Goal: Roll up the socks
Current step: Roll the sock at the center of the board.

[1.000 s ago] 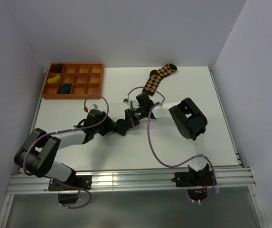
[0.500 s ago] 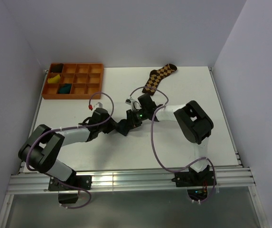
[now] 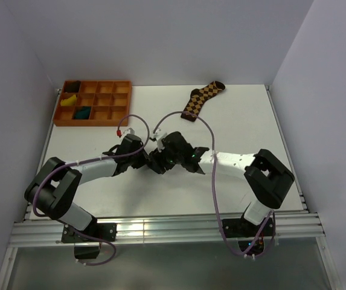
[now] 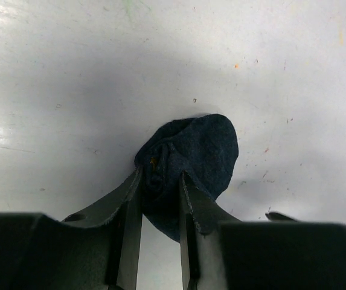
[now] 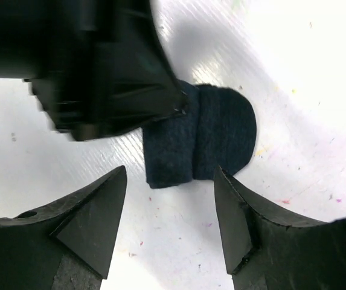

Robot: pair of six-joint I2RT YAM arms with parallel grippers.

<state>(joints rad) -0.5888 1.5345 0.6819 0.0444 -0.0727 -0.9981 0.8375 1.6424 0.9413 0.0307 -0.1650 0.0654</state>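
Left gripper clenched on a rolled dark sock; right gripper released beside it.

The bundle lies on the white table near its middle, pinched at 1 end between the left fingers, with the rest bulging out past their tips. The right jaws stand wide apart, the roll just ahead of the gap between them. Far back, 1 argyle sock lies flat. An orange divided tray at the far left holds a teal bundle.
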